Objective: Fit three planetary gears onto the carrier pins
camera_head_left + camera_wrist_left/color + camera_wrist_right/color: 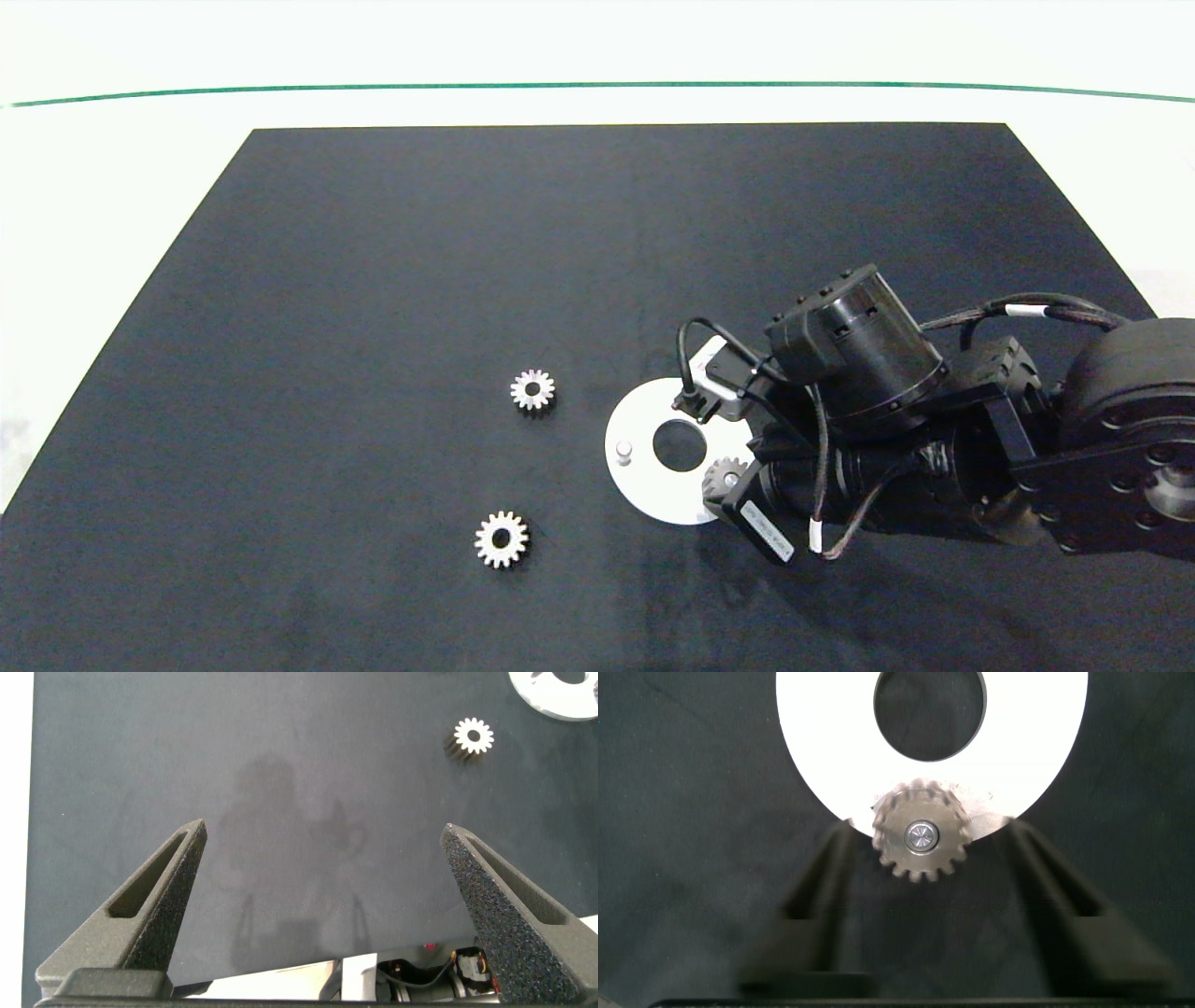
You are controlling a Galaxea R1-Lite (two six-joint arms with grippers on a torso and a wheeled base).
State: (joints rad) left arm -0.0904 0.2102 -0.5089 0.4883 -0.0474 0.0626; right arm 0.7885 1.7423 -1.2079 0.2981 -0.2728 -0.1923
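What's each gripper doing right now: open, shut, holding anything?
Left gripper: open, empty, above bare dark mat.
Right gripper: open, straddling a small silver-grey metal gear seated on a pin of the white disc.

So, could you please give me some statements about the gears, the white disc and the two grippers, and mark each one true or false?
1. One gear sits on a pin at the edge of the white disc. True.
2. All three gears are already on the disc. False: two gears lie on the black mat, off the disc.
3. The right gripper is shut on the mounted gear. False: its fingers stand apart on either side of it, open.
4. One bare pin shows on the disc in the head view. True.
5. The left gripper holds a gear. False: it is open over bare mat, with nothing between its fingers.
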